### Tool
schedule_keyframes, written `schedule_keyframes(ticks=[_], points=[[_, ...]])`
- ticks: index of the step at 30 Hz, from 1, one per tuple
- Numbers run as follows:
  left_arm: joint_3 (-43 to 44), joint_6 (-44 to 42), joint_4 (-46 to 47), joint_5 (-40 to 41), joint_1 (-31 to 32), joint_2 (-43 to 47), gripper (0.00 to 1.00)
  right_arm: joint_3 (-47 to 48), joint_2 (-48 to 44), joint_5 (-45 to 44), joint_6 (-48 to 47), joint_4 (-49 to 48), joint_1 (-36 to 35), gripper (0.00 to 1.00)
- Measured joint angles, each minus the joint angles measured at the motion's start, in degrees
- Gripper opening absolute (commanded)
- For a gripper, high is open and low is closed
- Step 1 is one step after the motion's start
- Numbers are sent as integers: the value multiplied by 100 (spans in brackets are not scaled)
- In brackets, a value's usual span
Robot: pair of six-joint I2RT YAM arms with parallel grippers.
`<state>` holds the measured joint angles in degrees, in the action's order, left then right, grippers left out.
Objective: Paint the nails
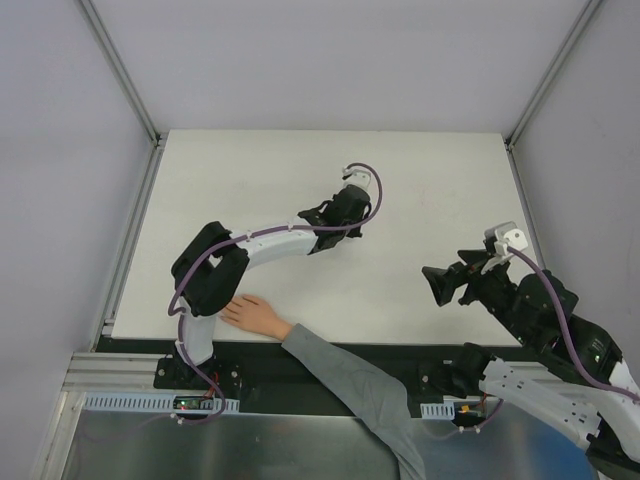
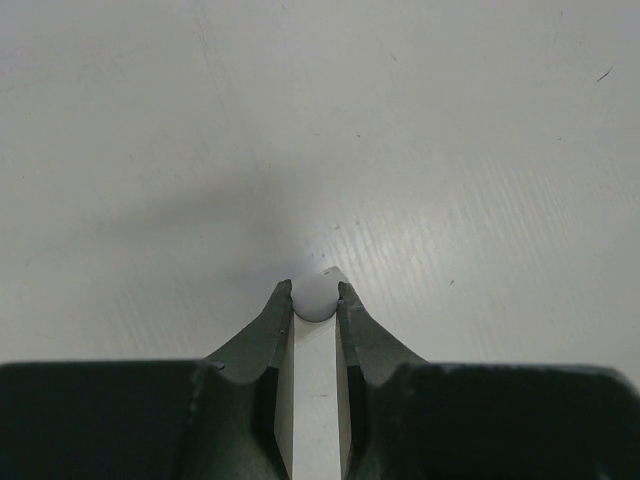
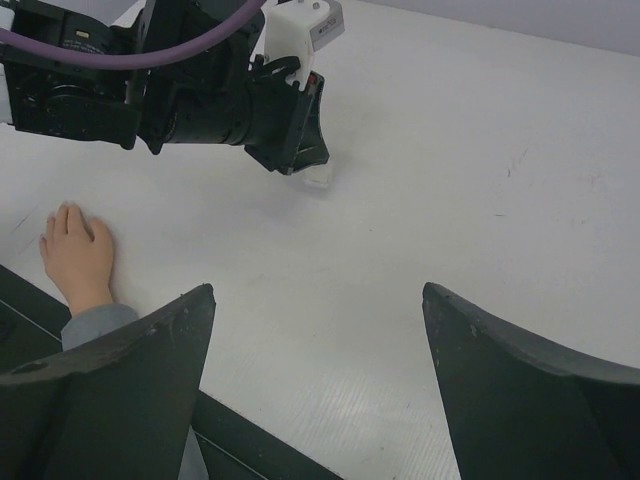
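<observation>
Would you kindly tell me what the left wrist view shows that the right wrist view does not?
Only the left wrist: the left gripper close up, shut on the small whitish bottle. Only the right wrist: the hand with its grey sleeve, flat on the table, and the open right gripper. Both: the white table and that bottle.
</observation>
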<state>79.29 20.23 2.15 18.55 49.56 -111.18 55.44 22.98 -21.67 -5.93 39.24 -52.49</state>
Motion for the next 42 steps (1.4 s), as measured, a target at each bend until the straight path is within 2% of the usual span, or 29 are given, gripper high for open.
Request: schedule_keyframes(ticks=[9,16,19,30,32,36,39,40,41,42], points=[[-157,22,52,133,116,-170,0,-17,-125,-2,131,31,0,87],[-188,26,61,142,186,-219,6,-52,-133,0,186,79,0,87],[-212,28,61,131,184,-219,17,-52,-162,0,197,103,0,87],[-247,39,66,-22,184,-219,41,-52,-184,0,249,129,0,87],[-271,35,76,-52,184,-219,50,-52,-184,0,254,138,0,87],[-398,15,81,-120,184,-129,58,-50,-181,-24,258,160,0,88],[-647,17,13,-201,184,308,63,-11,-125,-140,264,284,0,89],[-715,15,4,-245,184,503,68,15,-94,-190,275,341,0,96],[-782,17,-37,-310,184,769,84,59,-37,-289,284,433,0,97],[-813,17,-116,-378,184,1064,92,94,15,-380,313,492,0,98]])
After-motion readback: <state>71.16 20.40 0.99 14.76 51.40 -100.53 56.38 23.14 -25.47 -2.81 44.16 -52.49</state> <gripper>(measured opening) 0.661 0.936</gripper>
